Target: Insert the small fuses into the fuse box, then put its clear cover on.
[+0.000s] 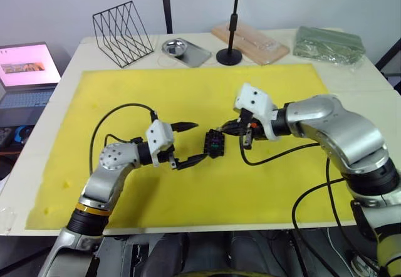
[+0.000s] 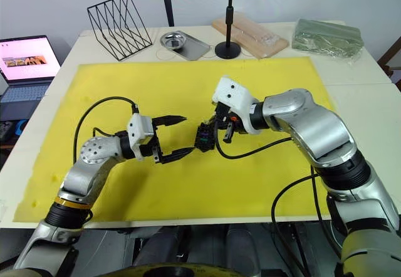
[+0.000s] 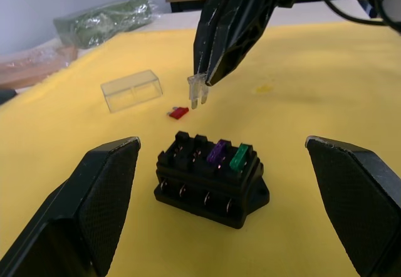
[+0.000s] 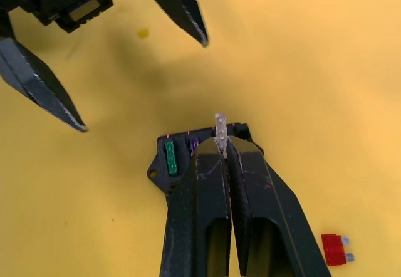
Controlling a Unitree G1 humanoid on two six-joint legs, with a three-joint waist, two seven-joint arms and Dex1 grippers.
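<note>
The black fuse box (image 3: 210, 180) sits on the yellow mat (image 1: 156, 89), with a purple fuse (image 3: 217, 152) and a green fuse (image 3: 240, 157) in its slots. My right gripper (image 4: 220, 142) is shut on a clear grey fuse (image 3: 198, 92), held prongs down just above the box's empty slots. My left gripper (image 1: 197, 141) is open, both fingers short of the box and not touching it. A red fuse (image 3: 179, 112) lies loose on the mat beyond the box. The clear cover (image 3: 131, 90) rests on the mat a little farther off.
At the table's back stand a wire rack (image 1: 122, 32), a metal bowl (image 1: 174, 47) on a tray, a black stand base (image 1: 229, 56), a wooden board (image 1: 250, 42) and a green bag (image 1: 329, 44). A laptop (image 1: 28, 70) sits off the left edge.
</note>
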